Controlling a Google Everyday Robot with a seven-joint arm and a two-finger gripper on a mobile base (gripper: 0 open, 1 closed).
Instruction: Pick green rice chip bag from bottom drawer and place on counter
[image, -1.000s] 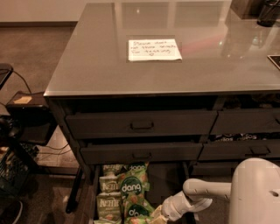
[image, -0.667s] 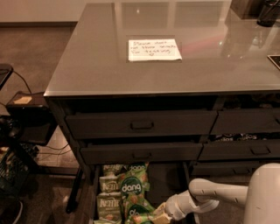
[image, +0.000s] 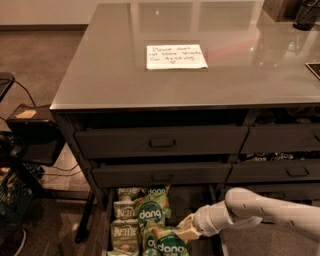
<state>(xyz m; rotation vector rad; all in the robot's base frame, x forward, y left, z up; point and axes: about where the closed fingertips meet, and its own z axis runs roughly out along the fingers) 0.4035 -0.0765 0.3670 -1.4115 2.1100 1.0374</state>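
Note:
The bottom drawer (image: 102, 225) is pulled open at the cabinet's lower left and holds several snack bags. Bright-green rice chip bags with white "dang" lettering lie in it: one in the middle (image: 150, 212), one at the front (image: 170, 245), one partly hidden at the back (image: 157, 191). Paler olive Kettle bags (image: 122, 235) lie on the left side. My gripper (image: 181, 232) reaches in from the right on a white arm (image: 250, 210) and is lifting the front green bag. The grey glossy counter (image: 235, 65) is above.
A white handwritten note (image: 176, 56) lies on the counter. Dark objects stand at the counter's far right corner (image: 300, 12). Two handled drawers (image: 162, 142) sit above the open one. A black cart and cables (image: 25, 145) stand left of the cabinet.
The arm has stretched further left, and the gripper has moved left and up with the front green bag. The other bags have not visibly shifted.

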